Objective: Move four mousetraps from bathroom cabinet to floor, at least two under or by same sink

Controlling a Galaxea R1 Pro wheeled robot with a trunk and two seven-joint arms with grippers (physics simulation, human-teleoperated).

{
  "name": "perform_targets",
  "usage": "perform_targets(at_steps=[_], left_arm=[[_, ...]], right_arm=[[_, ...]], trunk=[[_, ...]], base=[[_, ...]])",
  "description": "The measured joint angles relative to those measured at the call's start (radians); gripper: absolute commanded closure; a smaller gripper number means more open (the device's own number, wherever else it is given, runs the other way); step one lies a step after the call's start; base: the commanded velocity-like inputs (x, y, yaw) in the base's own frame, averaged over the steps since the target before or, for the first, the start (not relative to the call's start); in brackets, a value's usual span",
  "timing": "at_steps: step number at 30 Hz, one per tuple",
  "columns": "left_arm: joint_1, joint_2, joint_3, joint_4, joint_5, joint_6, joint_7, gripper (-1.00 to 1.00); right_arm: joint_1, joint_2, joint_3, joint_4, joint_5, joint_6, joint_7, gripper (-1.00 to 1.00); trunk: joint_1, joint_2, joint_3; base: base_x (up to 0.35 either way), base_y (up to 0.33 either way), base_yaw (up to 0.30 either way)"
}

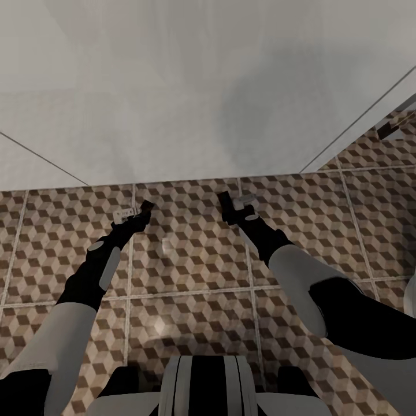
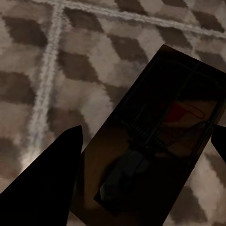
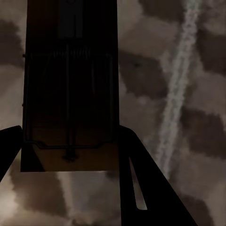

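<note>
The bathroom floor (image 1: 190,289) spreads under both outstretched arms, up to the plain white front of the sink. This looks like the carrying and setting-down step: each wrist view shows a mousetrap between dark fingers above the cube-pattern tiles. The left gripper (image 2: 146,174) is closed on one mousetrap (image 2: 160,141); the right gripper (image 3: 70,155) clamps another (image 3: 70,84). Next, probably, lower and release them near the sink (no cabinet or other container here to check).
</note>
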Motion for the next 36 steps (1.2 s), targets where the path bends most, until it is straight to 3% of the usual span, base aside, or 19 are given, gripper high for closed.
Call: perform_targets(at_steps=[14,36], left_arm=[[0.000,-0.010,0.000,0.006,0.001,0.001,0.000,1.00],[0.001,-0.011,0.000,0.005,0.001,0.003,0.001,1.00]], right_arm=[[0.000,0.000,0.000,0.001,0.000,0.000,0.000,1.00],[0.000,0.000,0.000,0.001,0.000,0.001,-0.001,1.00]], trunk=[[0.000,0.000,0.000],[0.000,0.000,0.000]], base=[[0.148,0.000,0.000],[0.059,0.000,0.000]])
